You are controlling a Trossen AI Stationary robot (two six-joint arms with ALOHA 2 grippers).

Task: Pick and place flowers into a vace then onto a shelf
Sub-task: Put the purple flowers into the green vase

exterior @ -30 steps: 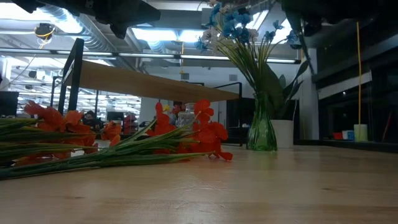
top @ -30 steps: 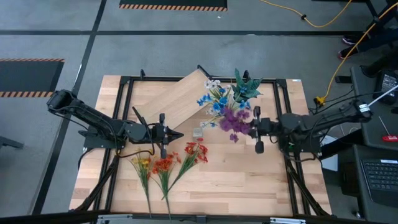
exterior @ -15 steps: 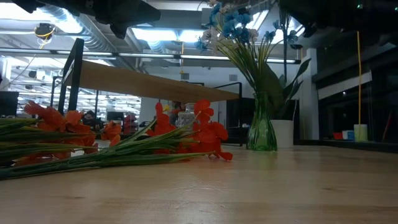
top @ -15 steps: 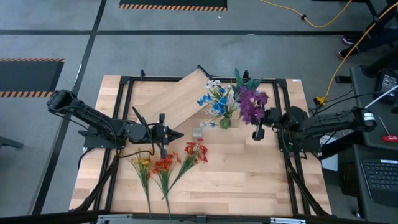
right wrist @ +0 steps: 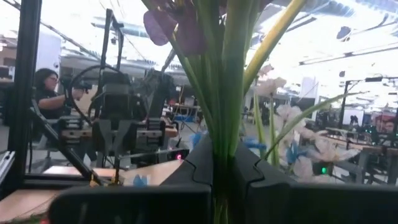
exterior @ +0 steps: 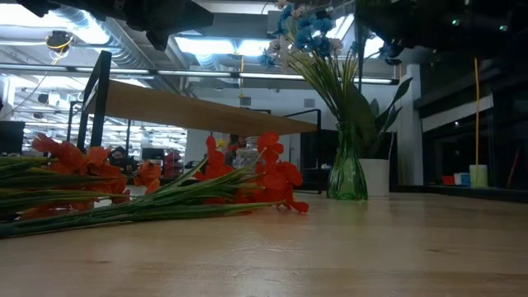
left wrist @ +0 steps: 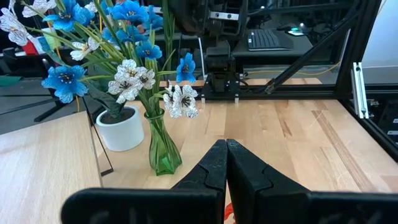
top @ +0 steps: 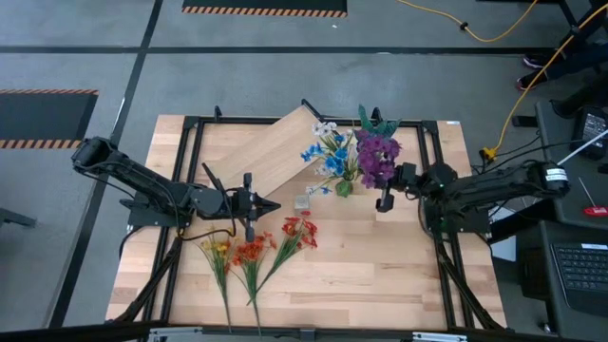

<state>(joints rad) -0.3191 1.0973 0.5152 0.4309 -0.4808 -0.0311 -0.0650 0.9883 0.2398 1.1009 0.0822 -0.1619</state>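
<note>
My right gripper (top: 382, 180) is shut on a purple spray of flowers (top: 377, 155), right of the green glass vase (top: 342, 187). The vase stands on the table and holds blue and white sprays (top: 328, 152). Yellow (top: 217, 253), orange (top: 252, 252) and red (top: 299, 231) sprays lie flat on the table near its front. The shelf (top: 275, 147) stands askew at the back. My left gripper (top: 274, 204) hovers shut and empty left of the vase (left wrist: 163, 152). My right gripper pinches the purple spray's bunched green stems (right wrist: 222, 134) between its two fingers (right wrist: 199, 158), below the blooms (right wrist: 180, 25). The fingers slant upward from the table's right side. The spray is lifted clear, its blooms above the fingers.
A spiky green plant in a white pot (left wrist: 121, 127) stands just behind the vase. The shelf's plank (exterior: 206, 111) spans above the table on thin black legs. A black frame (top: 432, 190) rings the table. Open wood lies at the near right (top: 380, 275).
My right gripper has tipped its fingers upward while staying shut on the purple spray. The blooms have swung from the near right of the vase up and toward the table's far edge. They now stand beside the blue and white sprays.
</note>
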